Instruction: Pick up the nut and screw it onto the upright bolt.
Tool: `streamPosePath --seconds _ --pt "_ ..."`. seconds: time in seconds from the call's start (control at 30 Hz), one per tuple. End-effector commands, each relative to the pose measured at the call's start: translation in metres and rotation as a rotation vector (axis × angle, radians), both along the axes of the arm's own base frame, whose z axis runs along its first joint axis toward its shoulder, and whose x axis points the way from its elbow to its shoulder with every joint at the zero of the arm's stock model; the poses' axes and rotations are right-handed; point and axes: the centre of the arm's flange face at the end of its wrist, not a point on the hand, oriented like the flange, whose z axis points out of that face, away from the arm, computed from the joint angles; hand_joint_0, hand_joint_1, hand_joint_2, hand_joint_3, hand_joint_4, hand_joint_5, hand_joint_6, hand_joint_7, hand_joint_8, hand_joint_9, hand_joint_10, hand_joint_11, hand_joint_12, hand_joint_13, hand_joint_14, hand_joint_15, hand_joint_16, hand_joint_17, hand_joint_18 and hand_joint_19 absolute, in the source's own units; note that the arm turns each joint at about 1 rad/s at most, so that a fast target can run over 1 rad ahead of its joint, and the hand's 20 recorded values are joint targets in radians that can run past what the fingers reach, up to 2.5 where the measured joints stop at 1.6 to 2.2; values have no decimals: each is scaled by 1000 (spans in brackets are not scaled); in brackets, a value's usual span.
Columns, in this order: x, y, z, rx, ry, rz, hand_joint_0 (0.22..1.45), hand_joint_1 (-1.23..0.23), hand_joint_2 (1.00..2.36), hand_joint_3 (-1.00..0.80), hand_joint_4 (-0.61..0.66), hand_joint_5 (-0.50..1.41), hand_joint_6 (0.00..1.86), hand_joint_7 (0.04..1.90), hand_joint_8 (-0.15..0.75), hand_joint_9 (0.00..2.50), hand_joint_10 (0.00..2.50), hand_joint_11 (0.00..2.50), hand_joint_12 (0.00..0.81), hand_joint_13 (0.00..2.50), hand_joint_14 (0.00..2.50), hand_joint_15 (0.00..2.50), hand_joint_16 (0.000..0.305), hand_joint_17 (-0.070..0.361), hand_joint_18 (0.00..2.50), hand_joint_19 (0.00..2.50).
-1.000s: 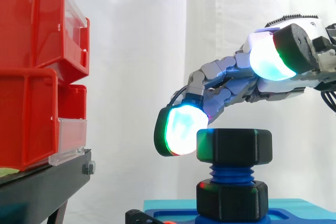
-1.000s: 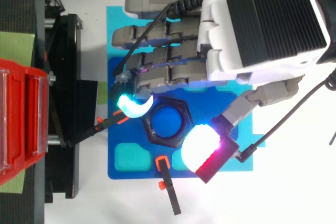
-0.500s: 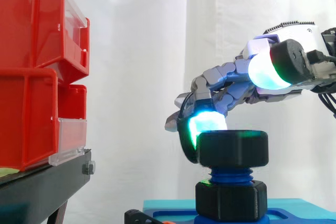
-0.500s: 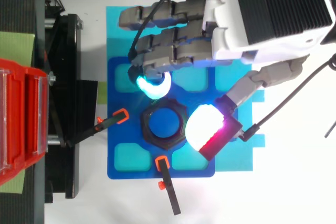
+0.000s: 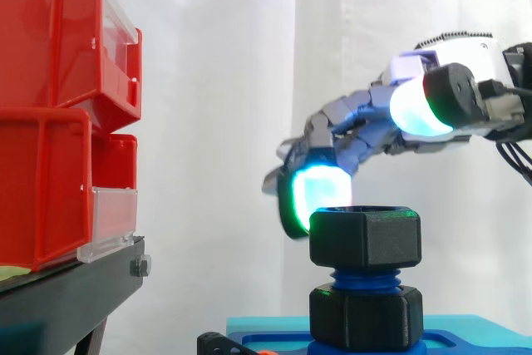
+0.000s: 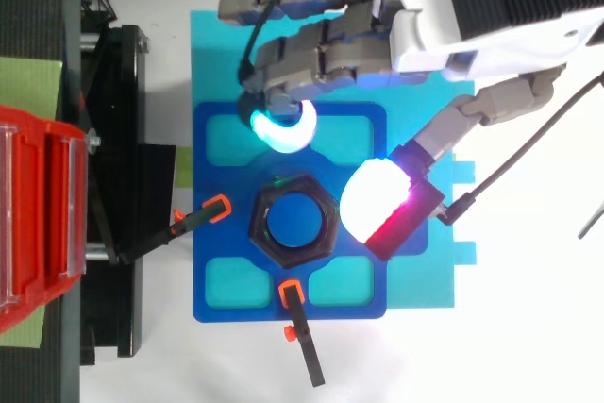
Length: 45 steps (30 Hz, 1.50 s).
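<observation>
On top of the upright bolt [image 5: 363,276] sits the black nut [image 5: 364,237], level and already on the blue thread, with a few turns of thread bare between it and a second black hex collar [image 5: 363,318] at the bolt's foot. So the pick-up and the start of the threading look done; what is left, by my reading, is more turning to run the nut down toward that collar.

The hand [image 5: 366,126] holds nothing. Its fingers droop in a loose arc, one glowing cyan-green fingertip [image 5: 320,193] hanging just beside the nut's upper edge, and from above that tip lies apart from the nut. The thumb pad [image 6: 376,203] is spread wide of the fingers and rides well above the nut.

The bolt stands in a blue fixture plate [image 6: 226,271], pinned by small black clamps with orange tips [image 6: 300,327]. To the far side are red bins [image 5: 50,122] on a black stand [image 5: 66,288].

The bins' clear label holders carry no writing I can make out
</observation>
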Motion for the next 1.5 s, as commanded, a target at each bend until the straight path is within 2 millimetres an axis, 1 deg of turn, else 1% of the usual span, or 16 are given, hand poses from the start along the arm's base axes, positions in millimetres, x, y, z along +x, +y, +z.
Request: streamPosePath --seconds 0.0,0.07,0.1,0.17,0.23,0.37,0.5,0.57,0.6,0.67,0.97,1.13,1.33,1.47 --pt "6 1 19 -5 -44 16 479 -129 1000 -500 196 -194 502 752 249 459 0 0 305 159 0 0 35 80 0 0" --pt "7 2 24 -11 -56 27 475 -123 1000 -500 172 -209 502 688 241 407 0 0 312 120 0 0 36 82 0 0" --pt "9 3 29 -23 -73 40 472 -120 1000 -500 171 -214 502 667 235 382 0 0 317 97 0 0 38 85 0 0" --pt "9 4 30 -43 -86 49 467 -114 1000 -500 165 -217 501 645 233 354 0 0 324 74 0 0 39 89 0 0" --pt "10 6 28 -48 -89 52 464 -82 1000 -500 150 -223 501 636 223 291 0 0 325 0 0 0 42 93 0 0" --pt "9 17 19 -35 -74 60 464 -44 1000 -500 142 -223 501 615 219 249 0 0 329 0 0 0 43 96 0 0" --pt "6 33 -9 -3 -49 61 463 -23 1000 -500 130 -225 501 606 214 220 0 0 329 0 0 0 43 98 0 0" --pt "10 38 -13 26 -76 61 464 -17 1000 -500 130 -226 501 607 214 218 0 0 331 0 0 0 44 98 0 0" --pt "11 44 -15 50 -94 69 464 -16 1000 -500 129 -226 501 604 214 217 0 0 331 0 0 0 44 98 0 0" --pt "9 46 -24 57 -87 70 464 -15 1000 -500 134 -226 501 611 214 217 0 0 330 0 0 0 44 98 0 0" --pt "9 43 -27 57 -84 57 469 -15 1000 -500 151 -218 501 629 220 231 0 0 327 0 0 0 43 97 0 0" --pt "7 39 -26 54 -77 53 472 -21 1000 -500 167 -205 502 673 229 250 0 0 322 0 0 0 41 93 0 0" --pt "7 35 -28 48 -76 50 475 -29 1000 -500 198 -187 502 714 236 270 0 0 315 0 0 0 40 90 0 0" --pt "5 32 -27 46 -72 50 480 -61 1000 -500 231 -165 502 720 240 312 0 0 303 0 0 0 38 86 0 0"
